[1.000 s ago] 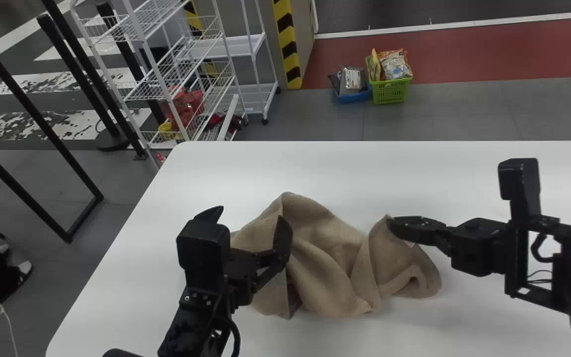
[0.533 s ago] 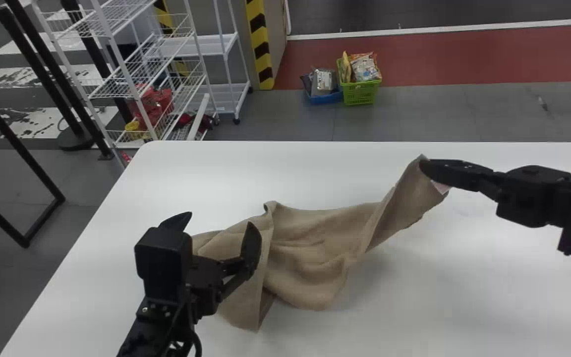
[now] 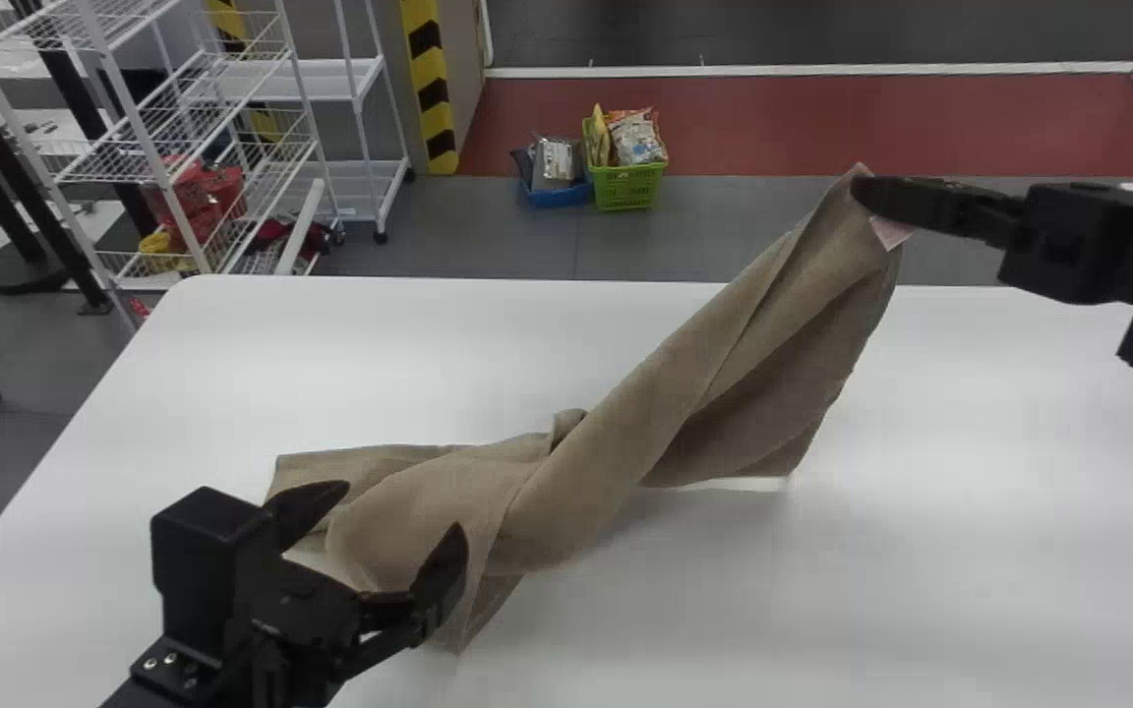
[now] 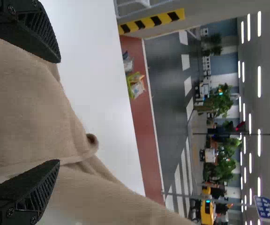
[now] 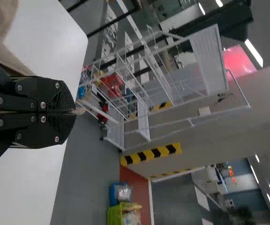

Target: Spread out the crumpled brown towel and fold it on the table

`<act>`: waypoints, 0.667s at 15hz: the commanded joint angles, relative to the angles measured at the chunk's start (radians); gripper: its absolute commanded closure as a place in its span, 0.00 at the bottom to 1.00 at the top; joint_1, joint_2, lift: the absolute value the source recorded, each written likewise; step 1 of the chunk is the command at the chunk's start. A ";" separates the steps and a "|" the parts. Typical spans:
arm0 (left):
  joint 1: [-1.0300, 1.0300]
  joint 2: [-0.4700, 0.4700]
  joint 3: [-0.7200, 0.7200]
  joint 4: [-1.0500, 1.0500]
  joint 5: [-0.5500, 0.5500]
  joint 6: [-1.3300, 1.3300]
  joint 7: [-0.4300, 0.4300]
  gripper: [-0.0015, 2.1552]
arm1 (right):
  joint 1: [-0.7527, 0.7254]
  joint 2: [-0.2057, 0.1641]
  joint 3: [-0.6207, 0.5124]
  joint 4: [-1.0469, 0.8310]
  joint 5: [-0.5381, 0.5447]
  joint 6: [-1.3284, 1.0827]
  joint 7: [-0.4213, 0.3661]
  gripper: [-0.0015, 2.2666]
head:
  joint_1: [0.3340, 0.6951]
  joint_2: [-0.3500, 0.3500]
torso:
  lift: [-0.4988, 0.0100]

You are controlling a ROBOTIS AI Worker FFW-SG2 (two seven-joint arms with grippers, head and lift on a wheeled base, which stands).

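1. Two of your grippers are at work around the brown towel (image 3: 566, 501), one at its near left and the other at its far right.

2. Your right gripper (image 3: 866, 197) has its fingers pinched together on a corner of the towel and holds it up above the table (image 3: 970, 551). You can see a small pale tag (image 3: 891, 232) on the cloth just beside the fingertips.

3. Your left gripper (image 3: 401, 509) has its fingers spread well apart, with towel showing between them. You cannot tell from these views whether either finger touches the cloth.

4. From the raised corner, the towel slants down towards the near left in a long, twisted band. Its left part lies bunched on the table, with folds overlapping and a pointed end towards you. Midway along the band's far side, you have a small curled bit of edge sticking up.

5. Beyond the table's far edge, you have a green basket (image 3: 627, 187) holding packets on the floor, with a blue basket (image 3: 559, 196) just beside it on the left. Farther left, a white wire rack (image 3: 149, 162) stands with red and yellow items on its lower shelves.
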 commanded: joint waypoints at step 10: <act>0.066 0.024 -0.123 -0.084 0.047 0.246 -0.020 0.02 | -0.004 0.002 -0.034 -0.025 0.036 0.012 -0.046 0.77 | 1.00 0.36 | 0.73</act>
